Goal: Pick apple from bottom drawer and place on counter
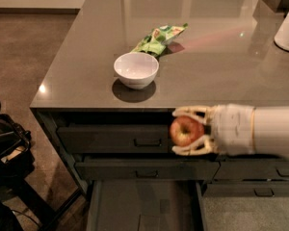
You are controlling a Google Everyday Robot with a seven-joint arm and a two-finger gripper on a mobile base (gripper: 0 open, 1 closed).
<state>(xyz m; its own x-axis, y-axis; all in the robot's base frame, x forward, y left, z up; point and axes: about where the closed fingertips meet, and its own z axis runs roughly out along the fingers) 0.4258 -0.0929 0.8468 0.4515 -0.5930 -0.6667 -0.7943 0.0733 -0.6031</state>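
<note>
My gripper [183, 131] comes in from the right and is shut on the apple [185, 131], a small red-orange fruit with a yellowish patch. It holds the apple in the air in front of the upper drawer fronts, just below the counter's front edge. The bottom drawer [144, 206] stands pulled out below, its flat dark grey floor bare where it shows. The counter [216, 66] is a glossy grey-brown slab above the cabinet.
A white bowl [136, 70] stands near the counter's front left. A green snack bag [159, 37] lies behind it. A white container [288, 25] stands at the counter's right edge. Dark equipment [5, 153] stands on the floor at left.
</note>
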